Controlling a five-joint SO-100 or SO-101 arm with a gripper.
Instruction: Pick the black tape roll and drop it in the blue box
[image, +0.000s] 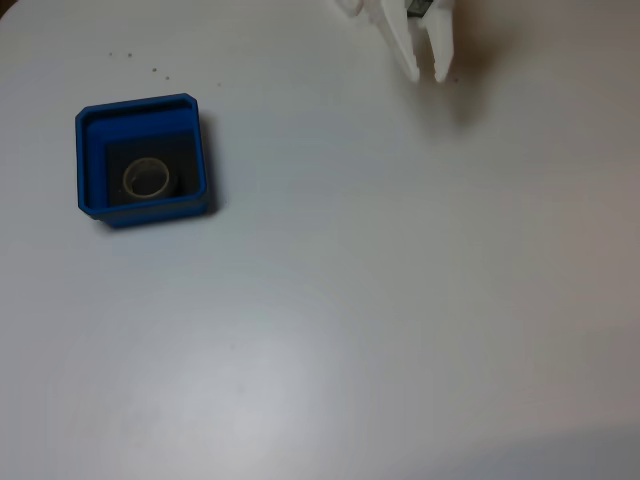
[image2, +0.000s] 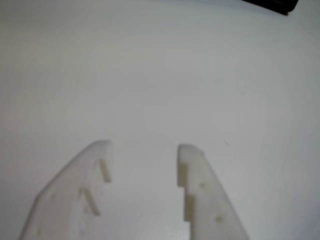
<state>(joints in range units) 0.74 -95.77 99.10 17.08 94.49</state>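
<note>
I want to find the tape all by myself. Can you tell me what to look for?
Find the blue box on the left of the white table in the fixed view. The black tape roll lies on its dark floor, a small ring with a pale core.

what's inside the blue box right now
The black tape roll lies inside the blue box on its dark floor, pale core showing. The floor beneath the roll is covered.
</note>
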